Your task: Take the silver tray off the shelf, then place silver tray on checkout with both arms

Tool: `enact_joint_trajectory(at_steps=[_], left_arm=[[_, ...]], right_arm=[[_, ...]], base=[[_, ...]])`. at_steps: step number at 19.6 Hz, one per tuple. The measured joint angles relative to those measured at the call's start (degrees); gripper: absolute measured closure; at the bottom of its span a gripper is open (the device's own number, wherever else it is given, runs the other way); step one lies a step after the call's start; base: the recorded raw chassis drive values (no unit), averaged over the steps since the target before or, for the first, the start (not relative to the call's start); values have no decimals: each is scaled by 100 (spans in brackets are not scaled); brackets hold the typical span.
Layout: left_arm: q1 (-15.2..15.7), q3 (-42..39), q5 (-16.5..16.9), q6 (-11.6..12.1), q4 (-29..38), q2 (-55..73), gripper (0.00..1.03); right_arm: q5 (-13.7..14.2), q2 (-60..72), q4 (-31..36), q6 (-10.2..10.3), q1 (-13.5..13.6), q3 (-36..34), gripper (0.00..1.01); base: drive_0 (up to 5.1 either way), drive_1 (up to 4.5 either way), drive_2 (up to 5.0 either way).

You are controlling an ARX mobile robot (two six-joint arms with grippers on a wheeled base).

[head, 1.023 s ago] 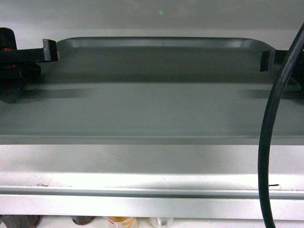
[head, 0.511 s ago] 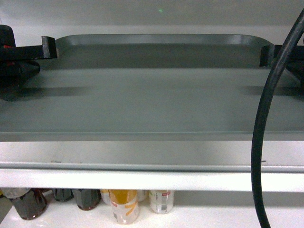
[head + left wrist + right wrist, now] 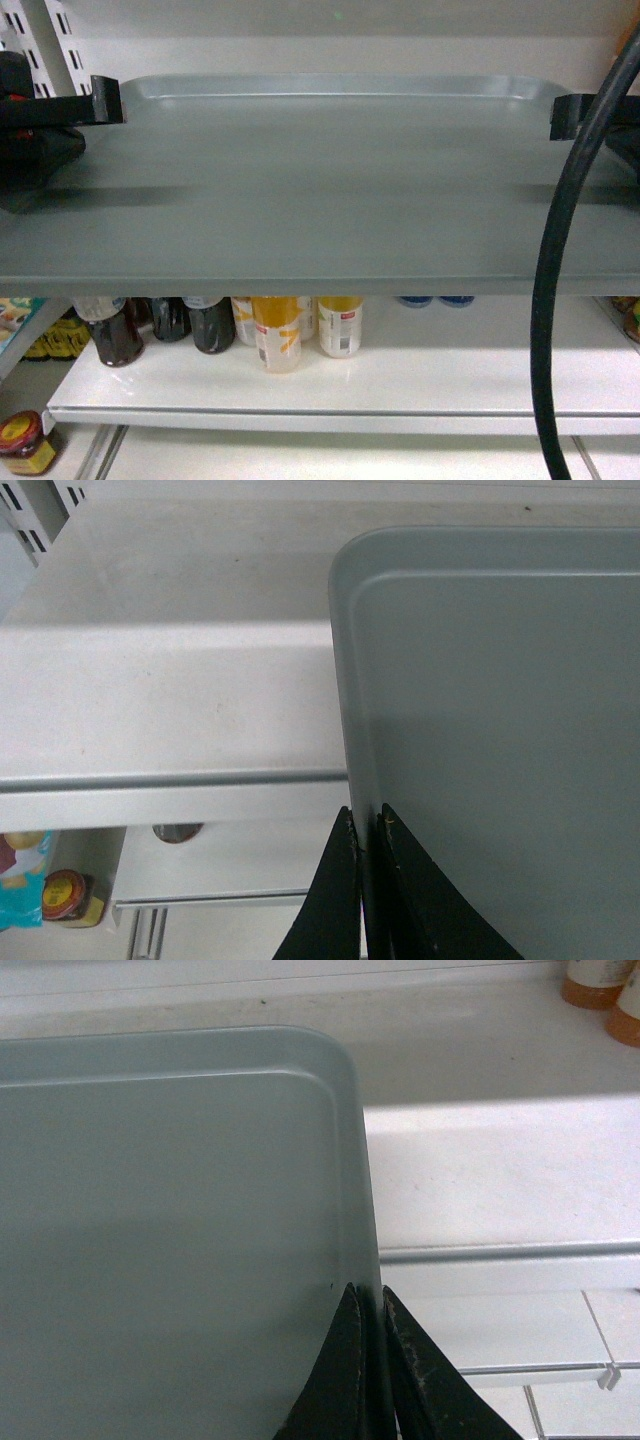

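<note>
White shop shelving, bottles, jar

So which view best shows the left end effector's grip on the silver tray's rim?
The left wrist view: the left end effector pinches the silver tray rim between both fingers. The head view shows it side-on at the tray's left edge; the right wrist view shows only the right end effector.

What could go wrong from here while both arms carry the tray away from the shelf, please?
1. Each gripper, left and right, pinches only the thin side rim of the silver tray; a slip or uneven motion could tilt or drop it.
2. The thick black cable hangs across the tray's front edge and might snag.
3. A dropped tray could hit the bottles below.
</note>
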Motion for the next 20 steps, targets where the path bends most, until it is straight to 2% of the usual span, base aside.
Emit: enact_joint_trajectory(at_steps=[20], left_arm=[[0,24,-9,0,-22,-9,100]], right_arm=[[-4,-4,-9,-2,0,11,98]], base=[[8,-423,439]])
